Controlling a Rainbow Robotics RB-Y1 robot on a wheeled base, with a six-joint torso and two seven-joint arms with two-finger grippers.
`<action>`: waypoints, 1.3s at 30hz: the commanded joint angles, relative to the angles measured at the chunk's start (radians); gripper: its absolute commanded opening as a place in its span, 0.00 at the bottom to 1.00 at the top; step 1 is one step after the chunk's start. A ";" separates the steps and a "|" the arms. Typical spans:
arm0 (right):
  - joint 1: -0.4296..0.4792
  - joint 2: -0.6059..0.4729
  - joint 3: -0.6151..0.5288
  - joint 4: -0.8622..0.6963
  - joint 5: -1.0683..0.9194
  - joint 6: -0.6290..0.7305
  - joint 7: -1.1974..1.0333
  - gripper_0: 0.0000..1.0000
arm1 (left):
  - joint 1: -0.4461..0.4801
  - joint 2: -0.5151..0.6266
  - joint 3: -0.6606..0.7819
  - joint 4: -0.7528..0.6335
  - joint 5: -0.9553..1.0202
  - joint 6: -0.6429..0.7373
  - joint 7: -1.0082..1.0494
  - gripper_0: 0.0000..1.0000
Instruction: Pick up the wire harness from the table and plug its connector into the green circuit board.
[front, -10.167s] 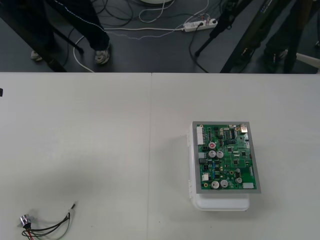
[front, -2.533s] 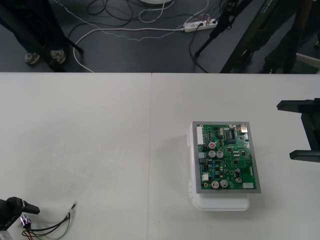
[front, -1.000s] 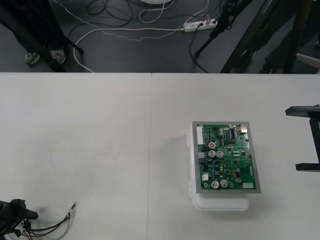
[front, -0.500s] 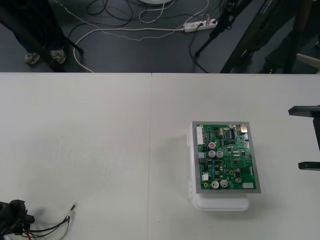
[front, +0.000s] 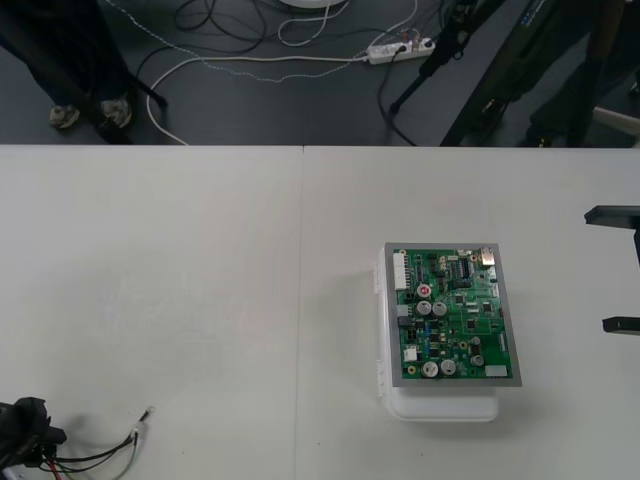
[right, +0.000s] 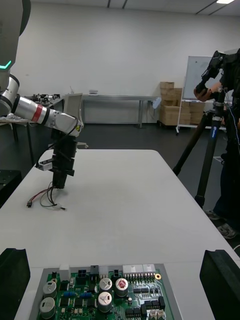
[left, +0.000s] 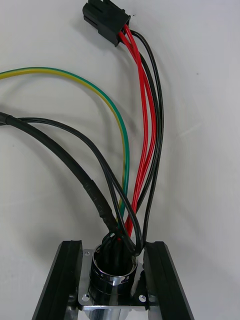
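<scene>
At the table's (front: 200, 280) near left corner, the left gripper (front: 25, 440) has its fingers (left: 65, 280) closed narrowly on the harness's (front: 100, 455) round metal socket (left: 114, 272), pressing its flange. The wires (left: 145, 125) and black plug (left: 106, 21) lie on the table. The right gripper (front: 600, 268) hangs spread wide at the right edge, beside the green circuit board (front: 452, 312).

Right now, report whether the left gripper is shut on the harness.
Shut on the harness: fingers of the left gripper clamp the socket.

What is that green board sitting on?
The green circuit board rests on a white base, showing along its left and near edges; the board covers the rest.
</scene>
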 joint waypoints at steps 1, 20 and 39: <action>0.015 -0.042 -0.042 0.001 -0.020 -0.007 0.045 1.00 | -0.015 0.023 0.031 -0.017 0.013 0.002 -0.028 0.00; 0.015 -0.044 -0.040 0.009 -0.027 -0.007 -0.034 1.00 | -0.056 0.142 0.037 -0.018 0.151 -0.066 0.075 0.00; 0.015 -0.044 -0.040 0.009 -0.035 -0.007 -0.135 1.00 | -0.064 0.293 0.037 -0.133 0.369 -0.135 0.371 0.00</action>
